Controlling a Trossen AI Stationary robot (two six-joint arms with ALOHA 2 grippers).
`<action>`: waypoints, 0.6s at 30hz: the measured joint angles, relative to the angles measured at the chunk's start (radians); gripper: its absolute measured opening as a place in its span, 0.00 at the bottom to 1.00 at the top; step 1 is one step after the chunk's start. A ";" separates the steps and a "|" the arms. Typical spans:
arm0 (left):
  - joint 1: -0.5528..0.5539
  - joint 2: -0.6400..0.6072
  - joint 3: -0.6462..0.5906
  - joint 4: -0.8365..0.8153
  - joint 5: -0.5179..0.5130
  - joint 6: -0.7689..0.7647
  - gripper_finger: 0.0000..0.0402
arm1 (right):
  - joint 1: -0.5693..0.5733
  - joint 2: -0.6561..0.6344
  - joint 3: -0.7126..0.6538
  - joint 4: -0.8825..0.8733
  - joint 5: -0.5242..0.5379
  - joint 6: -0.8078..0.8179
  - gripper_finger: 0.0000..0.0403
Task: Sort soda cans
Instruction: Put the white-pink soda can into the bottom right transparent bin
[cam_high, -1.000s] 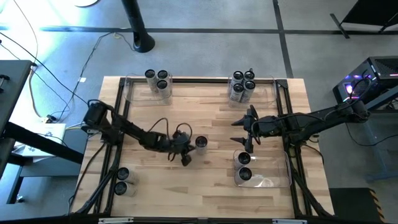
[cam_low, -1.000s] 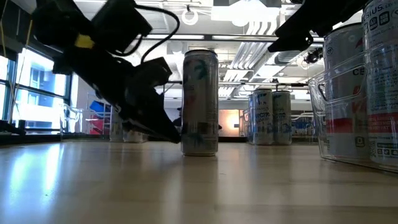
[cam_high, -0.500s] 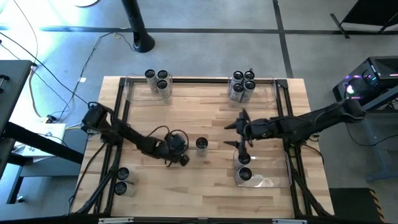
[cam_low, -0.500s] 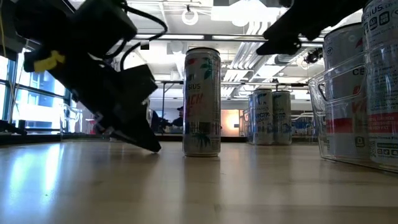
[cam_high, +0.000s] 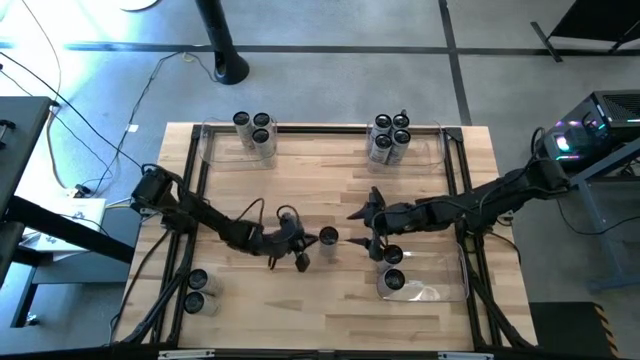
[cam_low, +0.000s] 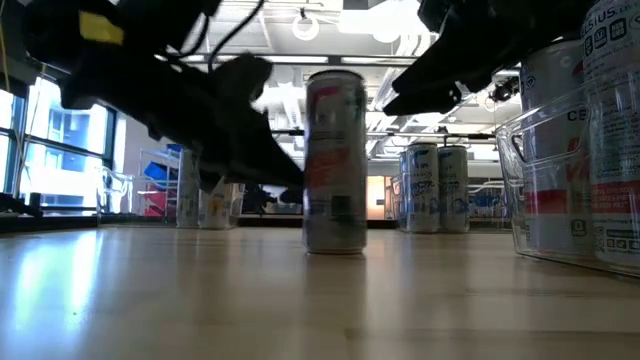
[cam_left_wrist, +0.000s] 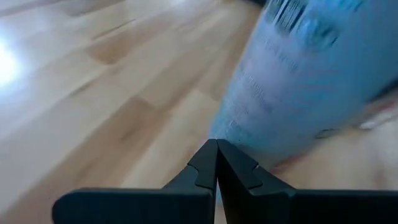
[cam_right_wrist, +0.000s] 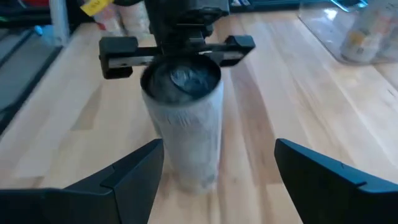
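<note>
We look down on the wooden table (cam_high: 300, 160) with its dark frame rails (cam_high: 190, 200) along both sides. Three clear bins sit at its corners: the far-left bin (cam_high: 215, 148) holds three soda cans (cam_high: 252, 128), the far-right bin (cam_high: 425, 150) holds four (cam_high: 390, 135), the near-right bin (cam_high: 440, 285) holds two (cam_high: 392, 270), and two more cans (cam_high: 198, 288) stand at the near-left corner.

The middle of the table lies open, apart from one lone can (cam_high: 327, 238) standing upright there — both arms reach in toward it from opposite sides, so the room around it is tight.

The left gripper (cam_high: 300, 245) is raised over the table just left of this can, its fingers (cam_left_wrist: 216, 163) pressed fully together, their tips right at the can's side and holding nothing. The right gripper (cam_high: 368, 228) faces the can from the other side with its fingers (cam_right_wrist: 137, 171) spread wide; the can stands just ahead of them, not yet between them, and we see no contact.
</note>
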 joint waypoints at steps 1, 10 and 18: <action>-0.011 0.000 0.000 0.018 -0.001 -0.007 0.00 | 0.008 -0.001 0.000 0.005 0.001 0.002 0.75; -0.076 0.000 0.001 0.090 -0.088 -0.030 0.00 | 0.117 0.027 0.001 0.039 0.141 0.021 0.75; -0.080 0.000 0.002 0.127 -0.104 -0.050 0.00 | 0.131 0.149 0.001 0.185 0.178 0.029 0.75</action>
